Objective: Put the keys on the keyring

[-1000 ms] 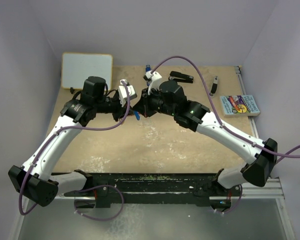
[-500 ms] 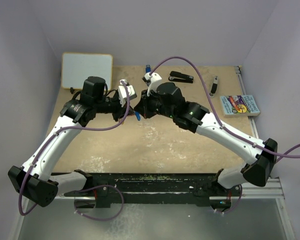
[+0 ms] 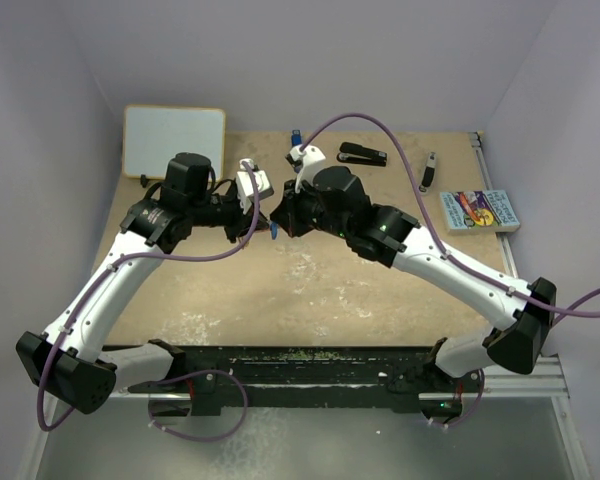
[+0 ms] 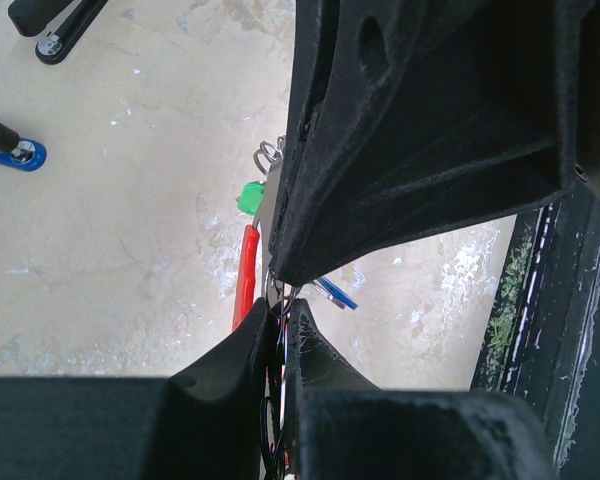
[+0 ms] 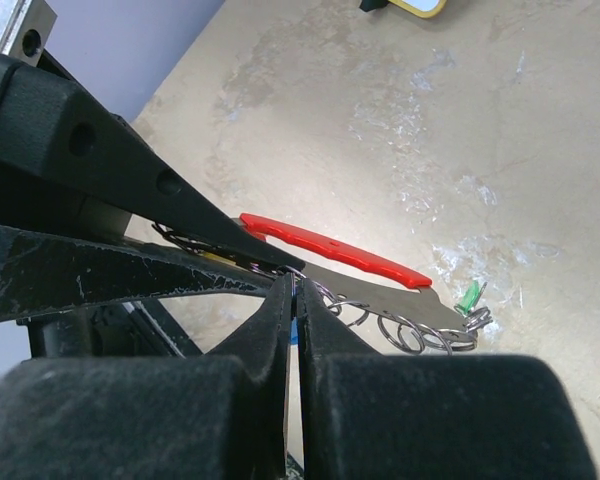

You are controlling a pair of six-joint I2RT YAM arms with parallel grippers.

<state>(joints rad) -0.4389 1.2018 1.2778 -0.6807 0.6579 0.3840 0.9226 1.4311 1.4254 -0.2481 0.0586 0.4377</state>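
Observation:
The keyring hangs between both grippers above the table's middle. Its red crescent clip (image 5: 330, 250) joins a silvery plate with several wire rings (image 5: 410, 325); a green-tagged key (image 5: 470, 297) hangs at the far end. In the left wrist view the red clip (image 4: 246, 275) and green tag (image 4: 249, 195) show too. My left gripper (image 4: 281, 312) is shut on a thin wire ring of the keyring. My right gripper (image 5: 295, 292) is shut on a blue-tagged key (image 4: 335, 293), tip to tip with the left fingers (image 5: 110, 180). From above both grippers meet (image 3: 270, 215); the blue tag (image 3: 274, 230) pokes out below.
A whiteboard (image 3: 173, 140) lies at the back left. A black stapler (image 3: 363, 154), a dark stick (image 3: 429, 171) and a colourful booklet (image 3: 479, 211) lie at the back right. A blue-and-black stick (image 4: 5, 152) lies on the table.
My right arm has barely moved. The left arm and the keyring hold still.

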